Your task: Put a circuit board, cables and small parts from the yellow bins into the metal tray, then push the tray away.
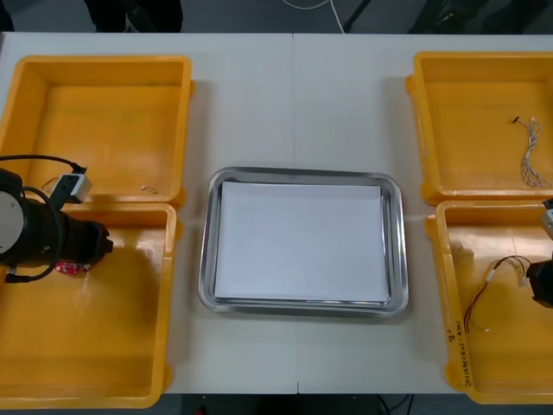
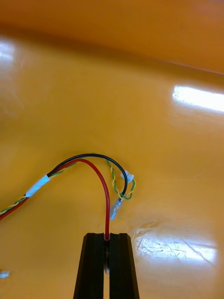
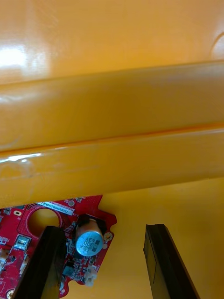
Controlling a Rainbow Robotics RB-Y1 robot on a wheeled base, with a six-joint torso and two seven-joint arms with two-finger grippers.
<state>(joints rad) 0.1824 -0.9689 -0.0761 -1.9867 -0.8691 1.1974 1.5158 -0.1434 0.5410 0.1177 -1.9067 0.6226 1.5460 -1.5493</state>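
Work is only starting: the metal tray (image 1: 206, 259) holds nothing yet. Left of it, the left gripper (image 3: 105, 233), jaws released, has one finger over a circuit board (image 3: 93, 208); right of it, the right gripper (image 2: 106, 239) jaws grasp a red and yellow cable (image 2: 105, 194).

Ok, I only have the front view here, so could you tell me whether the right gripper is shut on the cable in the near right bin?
Observer: Yes. The right gripper is shut on the red lead of the red and yellow cable, pinched right at the fingertips.
Operator: Thank you. And how does the left gripper stand to the board?
Observer: The left gripper is open. One finger stands over the red circuit board, the other over the bare floor of the yellow bin, so the board is not between them.
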